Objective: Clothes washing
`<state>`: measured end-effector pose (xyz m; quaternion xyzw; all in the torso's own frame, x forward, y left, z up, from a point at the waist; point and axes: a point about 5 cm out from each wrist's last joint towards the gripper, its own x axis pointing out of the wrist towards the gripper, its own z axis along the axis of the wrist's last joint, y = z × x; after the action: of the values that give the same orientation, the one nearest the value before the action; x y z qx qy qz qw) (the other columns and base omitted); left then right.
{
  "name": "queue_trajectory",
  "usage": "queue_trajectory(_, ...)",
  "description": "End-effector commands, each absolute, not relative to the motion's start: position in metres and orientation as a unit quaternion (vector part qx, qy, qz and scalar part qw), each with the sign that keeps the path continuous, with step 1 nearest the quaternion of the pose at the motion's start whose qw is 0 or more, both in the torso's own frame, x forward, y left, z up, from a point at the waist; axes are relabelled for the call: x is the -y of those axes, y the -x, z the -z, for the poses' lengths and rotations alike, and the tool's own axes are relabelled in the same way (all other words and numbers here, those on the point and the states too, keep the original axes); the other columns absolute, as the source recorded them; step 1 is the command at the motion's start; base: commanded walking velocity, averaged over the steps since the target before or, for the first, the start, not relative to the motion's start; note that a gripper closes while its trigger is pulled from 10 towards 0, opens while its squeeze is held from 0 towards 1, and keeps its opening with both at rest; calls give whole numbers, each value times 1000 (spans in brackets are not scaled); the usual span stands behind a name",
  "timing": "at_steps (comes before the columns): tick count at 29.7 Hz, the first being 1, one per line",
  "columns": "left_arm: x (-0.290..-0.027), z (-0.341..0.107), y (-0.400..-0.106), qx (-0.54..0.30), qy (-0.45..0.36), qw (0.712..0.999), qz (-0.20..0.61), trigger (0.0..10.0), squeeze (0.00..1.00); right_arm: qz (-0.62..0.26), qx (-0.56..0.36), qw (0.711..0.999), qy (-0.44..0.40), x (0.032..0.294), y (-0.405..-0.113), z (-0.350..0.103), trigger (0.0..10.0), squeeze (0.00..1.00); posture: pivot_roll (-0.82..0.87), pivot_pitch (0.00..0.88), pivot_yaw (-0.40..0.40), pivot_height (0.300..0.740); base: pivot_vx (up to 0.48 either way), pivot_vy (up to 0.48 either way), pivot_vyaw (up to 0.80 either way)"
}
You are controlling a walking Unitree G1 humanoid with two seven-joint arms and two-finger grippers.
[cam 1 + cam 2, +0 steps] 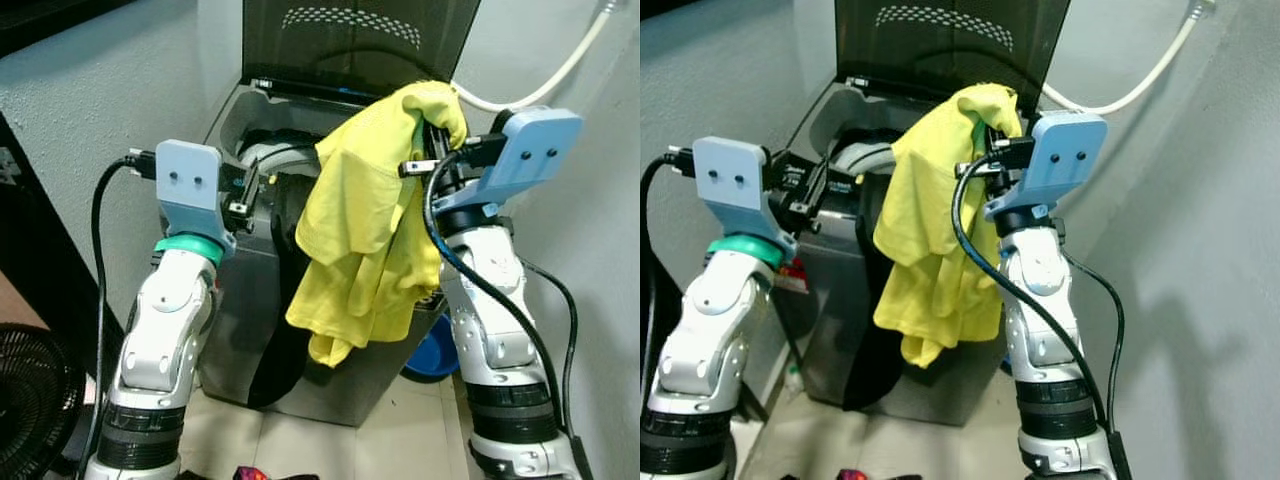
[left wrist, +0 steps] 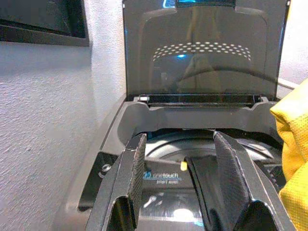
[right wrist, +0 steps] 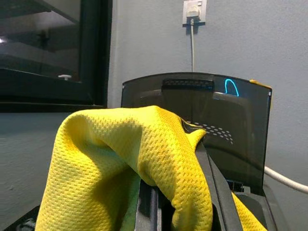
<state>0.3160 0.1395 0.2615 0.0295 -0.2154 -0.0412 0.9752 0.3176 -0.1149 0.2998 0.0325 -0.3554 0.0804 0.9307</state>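
Observation:
A grey top-loading washing machine (image 1: 240,300) stands before me with its dark lid (image 1: 350,40) raised. My right gripper (image 1: 432,135) is held high over the machine's right side, shut on a yellow mesh shirt (image 1: 360,220). The shirt drapes over the fingers (image 3: 211,187) and hangs down past the machine's front. A black garment (image 1: 285,330) lies over the front rim and trails toward the floor. My left gripper (image 2: 180,159) is open at the left of the drum opening, with the black garment showing beyond its fingers (image 2: 132,183).
A blue basin (image 1: 435,350) sits on the floor to the right of the machine. A white hose (image 1: 540,80) runs along the right wall. A black fan (image 1: 35,400) stands at the lower left. A small colourful item (image 1: 250,472) lies on the tiles.

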Motion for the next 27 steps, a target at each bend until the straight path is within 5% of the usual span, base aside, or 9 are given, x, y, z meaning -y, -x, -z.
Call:
queue_trajectory(1,-139,-259,-316,209,-26,977,42,10000,0,-78,359,929,-31,117,-316,-301,10000,0,149,0,-36,740,-409,0,0)
queue_trajectory(15,-137,-259,-317,209,-25,977,44,10000,0,-81,358,930,-28,116,-317,-300,10000,0,144,0,-35,740,-365,0,0)
queue_trajectory(27,-136,-259,-317,208,-21,977,46,10000,0,-82,355,931,-27,116,-317,-299,10000,0,141,0,-37,740,0,0,0)
